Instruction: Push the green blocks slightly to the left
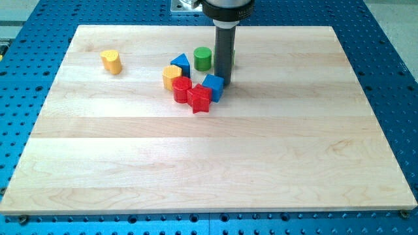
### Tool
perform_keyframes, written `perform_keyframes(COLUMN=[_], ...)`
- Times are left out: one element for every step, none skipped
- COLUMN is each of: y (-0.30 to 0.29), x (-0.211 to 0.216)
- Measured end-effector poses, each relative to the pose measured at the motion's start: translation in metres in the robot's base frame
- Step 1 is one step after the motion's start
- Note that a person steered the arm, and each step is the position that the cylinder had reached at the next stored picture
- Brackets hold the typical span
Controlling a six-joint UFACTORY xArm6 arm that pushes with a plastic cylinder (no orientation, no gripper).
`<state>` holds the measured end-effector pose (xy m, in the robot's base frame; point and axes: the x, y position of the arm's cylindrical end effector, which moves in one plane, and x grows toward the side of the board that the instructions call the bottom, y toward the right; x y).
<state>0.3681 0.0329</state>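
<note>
A green cylinder [202,58] stands near the view's top centre. My tip [223,81] is just to its lower right, about a block's width away, and touches or nearly touches the top right edge of a blue block [213,86]. A thin greenish sliver [234,59] shows at the rod's right edge; the rod hides the rest, so I cannot tell its shape.
A blue triangular block [181,64], a yellow block [172,76], a red cylinder [181,89] and a red star [200,98] cluster below and left of the green cylinder. Another yellow block [112,61] sits alone at the upper left of the wooden board [209,163].
</note>
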Motion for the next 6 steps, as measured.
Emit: perform_keyframes(y=[0.033,0.084,0.083,-0.023,-0.059,-0.055], x=[-0.012,0.020,0.088,0.097,0.097,0.107])
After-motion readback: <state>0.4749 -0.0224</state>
